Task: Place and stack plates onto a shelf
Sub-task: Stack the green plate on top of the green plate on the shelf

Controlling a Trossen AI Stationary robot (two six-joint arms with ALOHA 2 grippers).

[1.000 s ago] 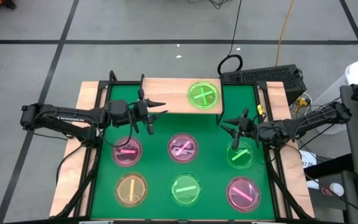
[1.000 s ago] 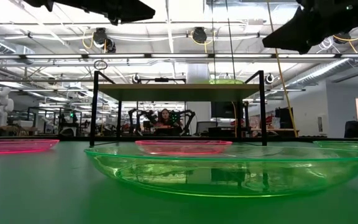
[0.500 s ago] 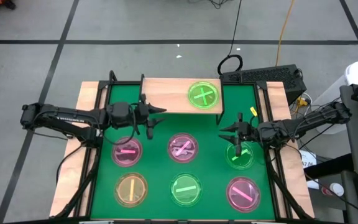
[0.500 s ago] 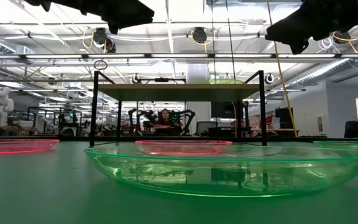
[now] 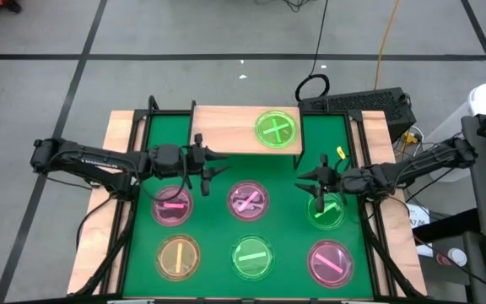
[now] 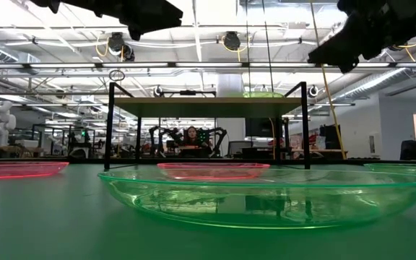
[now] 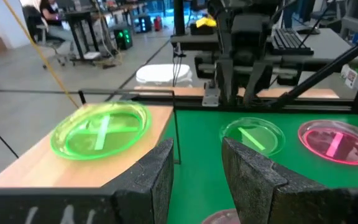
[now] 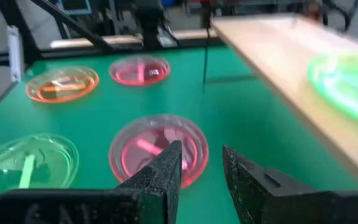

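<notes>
One green plate [image 5: 276, 129] with a cross mark rests on the right half of the wooden shelf [image 5: 243, 131] at the table's far side. Several more plates lie flat on the green mat: pink [image 5: 172, 206], pink [image 5: 248, 201] and green [image 5: 326, 211] in one row, orange [image 5: 178, 256], green [image 5: 253, 257] and pink [image 5: 330, 263] nearer the front. My left gripper [image 5: 220, 160] hovers open just in front of the shelf's left half, above the mat. My right gripper [image 5: 304, 179] hovers open beside the green plate on the mat, pointing toward the table's left. Neither gripper [image 7: 197, 168] [image 8: 202, 171] has anything between its fingers.
The shelf's thin black legs [image 6: 110, 126] stand on the mat at the far side. The shelf's left half [image 5: 218, 127] is bare wood. A keyboard [image 5: 357, 103] and cables lie beyond the table's far right corner. Wooden strips [image 5: 116, 135] border the mat.
My left gripper has drifted a little toward the table's near edge, away from the shelf's front edge, and has rolled about its own axis. My right gripper has turned slightly. Both stay open, and no plate has moved.
</notes>
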